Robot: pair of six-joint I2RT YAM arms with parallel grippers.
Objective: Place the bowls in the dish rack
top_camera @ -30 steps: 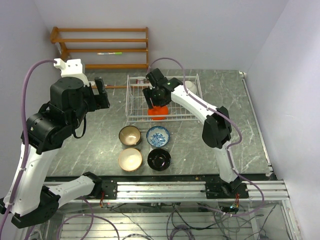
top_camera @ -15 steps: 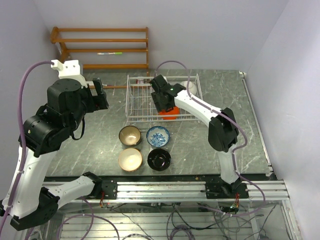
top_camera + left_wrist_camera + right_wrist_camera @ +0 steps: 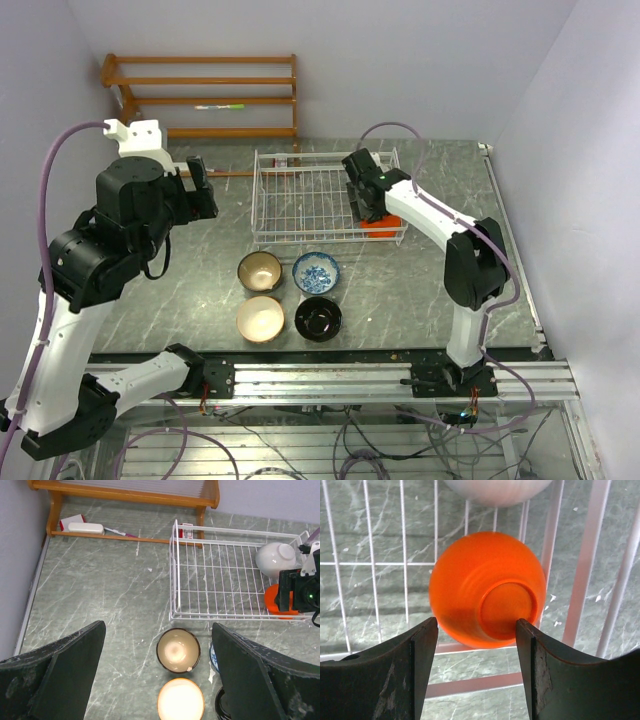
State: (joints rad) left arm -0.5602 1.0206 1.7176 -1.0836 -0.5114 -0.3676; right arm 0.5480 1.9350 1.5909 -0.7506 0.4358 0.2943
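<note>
Rectangular white wire-grid dish rack [image 3: 300, 205] at the back middle of the grey-green marbled table [image 3: 400, 290]. Orange-brown wooden slatted shelf [image 3: 200, 95] behind it against the wall. Small white box [image 3: 86, 528] under the shelf.

Right gripper [image 3: 476, 630] is over the rack's near right corner, fingers part open on either side of the bright orange-red round bowl [image 3: 487, 590]. The bowl is bottom-up, foot ring facing the wrist camera. Cannot tell if it rests on the wires or hangs just above them. Plain white round bowl [image 3: 274, 557] sits just beyond it in the far right corner, close. The rack's right wall wires run right beside the orange bowl.

Left gripper [image 3: 158, 625] is raised over the table left of the rack, fingers wide apart, nothing between them.

Four bowls sit in a square in front of the rack: brown bowl with tan inside [image 3: 260, 270], blue-and-white patterned bowl [image 3: 316, 272], cream-beige bowl [image 3: 260, 318] and glossy black bowl [image 3: 318, 318].

Versus a second ago: the right gripper and orange bowl were at the rack's near middle and have slid right to the corner. The left arm has barely shifted. The four table bowls are unmoved.
</note>
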